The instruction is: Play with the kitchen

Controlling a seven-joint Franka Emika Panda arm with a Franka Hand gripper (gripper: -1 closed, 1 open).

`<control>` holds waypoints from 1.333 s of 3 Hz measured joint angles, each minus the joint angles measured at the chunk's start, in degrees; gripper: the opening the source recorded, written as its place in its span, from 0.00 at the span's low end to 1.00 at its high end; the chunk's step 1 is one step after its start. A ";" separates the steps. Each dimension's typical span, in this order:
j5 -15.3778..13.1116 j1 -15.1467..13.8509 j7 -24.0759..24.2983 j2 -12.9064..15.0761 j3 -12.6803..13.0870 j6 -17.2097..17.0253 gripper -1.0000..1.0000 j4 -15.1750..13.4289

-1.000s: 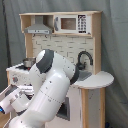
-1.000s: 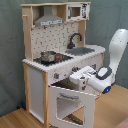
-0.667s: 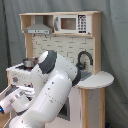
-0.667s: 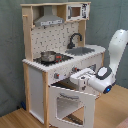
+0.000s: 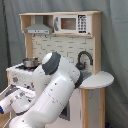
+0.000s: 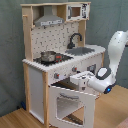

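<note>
Kitchen: white-panel, light-wood toy kitchen [image 6: 55, 60] is standing against a grey backdrop, filling the middle in both exterior views.
Oven door: windowed white door [image 6: 70, 102] is hanging part open, swung out toward the second exterior view's right.
Arm: white Panda arm [image 5: 52, 95] is reaching in at the knob panel, just above the open door.
Gripper: the gripper [image 6: 80, 80] is sitting just by the right-hand knob; can't tell finger gap or whether it's holding anything.
Step (judged): it's prob. working the stove knob.
How to: follow the knob's turn, w/ slow wrist, no sideways pull.
Risk: small metal pot [image 6: 48, 56] on the hob may rattle if the cabinet's jerked.
</note>
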 joint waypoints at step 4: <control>7.37 1.57 2.17 5.77 13.27 -2.43 1.00 -0.61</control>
